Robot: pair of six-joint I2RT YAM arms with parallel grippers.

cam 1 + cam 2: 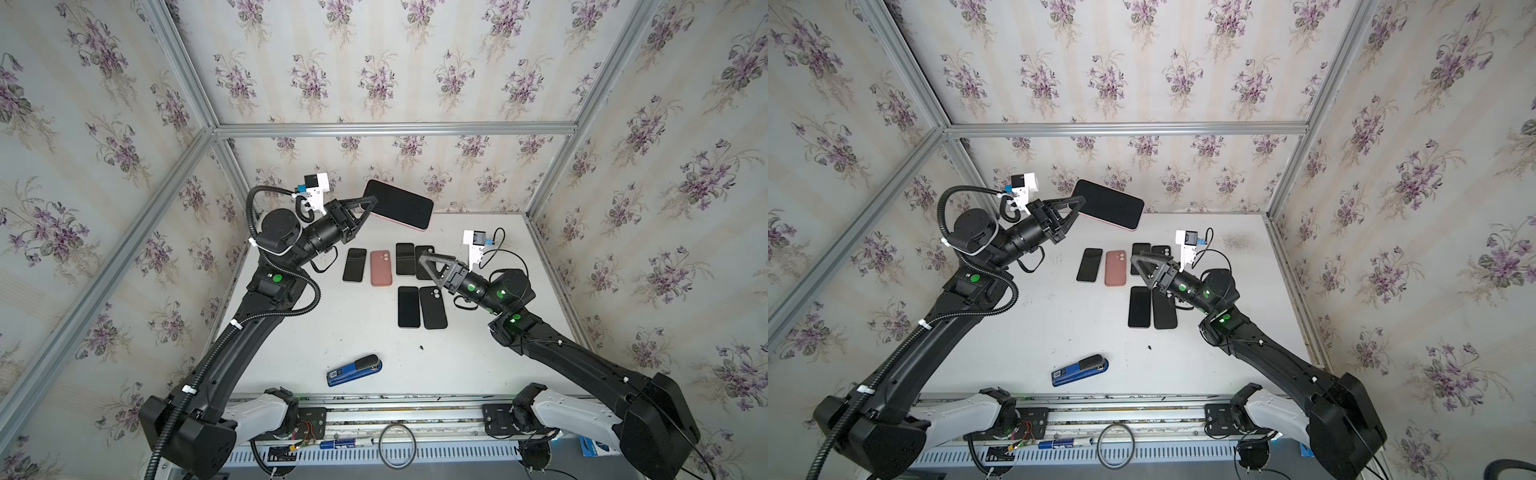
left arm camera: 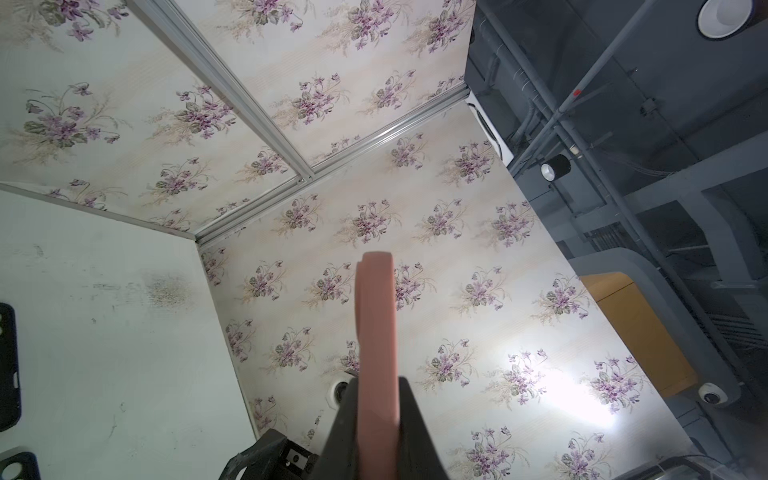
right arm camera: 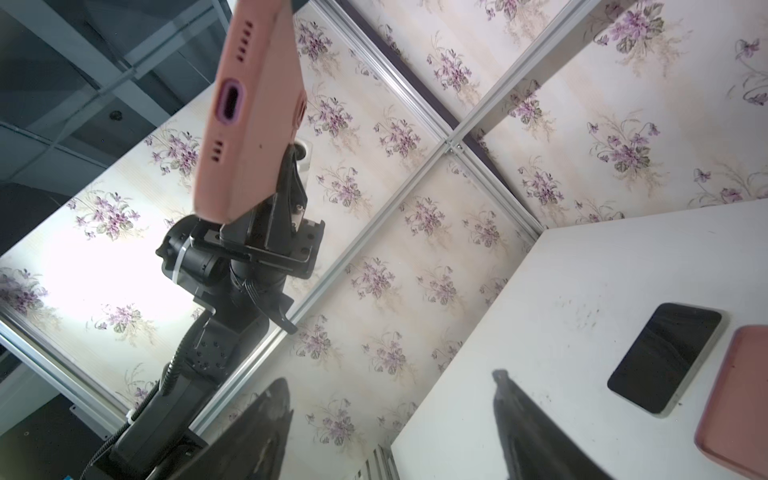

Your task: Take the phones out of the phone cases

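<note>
I hold the cased phone (image 1: 401, 204) aloft at upper centre in clamped left jaws, right jaws open and empty right of centre; this thin end grip may slip, dropping it.

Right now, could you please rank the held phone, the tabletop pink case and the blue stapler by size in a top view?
Largest: held phone, raised nearer the camera.
Then blue stapler and pink case: too alike.
</note>
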